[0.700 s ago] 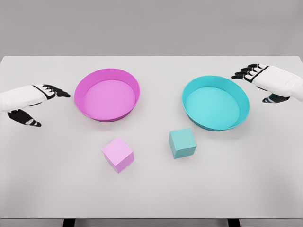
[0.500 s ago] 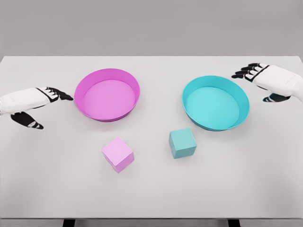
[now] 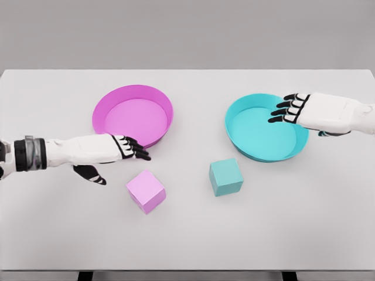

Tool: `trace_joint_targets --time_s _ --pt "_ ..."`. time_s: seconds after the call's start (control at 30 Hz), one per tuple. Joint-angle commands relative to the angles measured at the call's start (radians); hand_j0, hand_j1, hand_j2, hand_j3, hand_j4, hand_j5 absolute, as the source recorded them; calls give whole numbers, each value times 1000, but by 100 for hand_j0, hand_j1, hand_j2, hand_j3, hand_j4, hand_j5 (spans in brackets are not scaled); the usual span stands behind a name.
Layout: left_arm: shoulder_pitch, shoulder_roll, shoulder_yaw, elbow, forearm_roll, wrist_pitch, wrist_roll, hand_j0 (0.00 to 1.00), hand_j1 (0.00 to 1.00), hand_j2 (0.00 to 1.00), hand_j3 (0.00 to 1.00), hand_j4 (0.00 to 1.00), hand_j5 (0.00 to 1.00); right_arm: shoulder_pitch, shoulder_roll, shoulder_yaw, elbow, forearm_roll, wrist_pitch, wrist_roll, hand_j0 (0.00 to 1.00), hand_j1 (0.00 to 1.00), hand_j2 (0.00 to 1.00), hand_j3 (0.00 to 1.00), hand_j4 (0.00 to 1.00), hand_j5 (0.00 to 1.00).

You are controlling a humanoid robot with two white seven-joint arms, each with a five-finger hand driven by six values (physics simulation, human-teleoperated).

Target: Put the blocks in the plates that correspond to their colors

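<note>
We are reaching with both arms over the white table [image 3: 53, 234], and neither hand is gripping anything. Our left hand [image 3: 111, 153] is hanging with fingers extended and thumb dropped below the palm, loosely spread. The pink block [image 3: 145, 191] is lying just ahead of and below its fingertips, toward the near edge of the table, close but apart from them. The block is a cube, so it has no long axis to line up with; it is sitting turned with a corner pointing toward us. The pink plate [image 3: 99, 111] is sitting just behind this hand, its near rim partly covered by the knuckles.

Our right hand [image 3: 304, 111] is hovering with fingers stretched flat over the far right rim of the teal plate [image 3: 234, 137], holding nothing. The teal block [image 3: 226, 177] is lying well forward and inward from it, near the plate's front rim.

We are judging the left hand to be the nearer one to its block, so the pink grasp is looking like the next move: a short drop forward and down.
</note>
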Motion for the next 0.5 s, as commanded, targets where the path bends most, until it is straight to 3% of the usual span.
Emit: trace_joint_targets --time_s 0.0,0.07,0.23,0.47 --pt "0 -24 -43 -40 6 2 -1 100 100 100 100 100 100 0 -38 50 -37 -51 1 -2 100 100 100 100 100 100" --pt "2 -25 -53 -75 6 2 -1 100 100 100 100 100 100 5 -37 52 -54 -60 1 -2 100 100 100 100 100 100" --pt "5 -25 -74 -75 8 2 0 100 100 100 100 100 100 15 -23 52 -120 -61 1 0 100 100 100 100 100 100" --pt "6 -48 -74 -49 2 2 0 100 100 100 100 100 100 26 69 52 -135 -61 1 0 100 100 100 100 100 100"
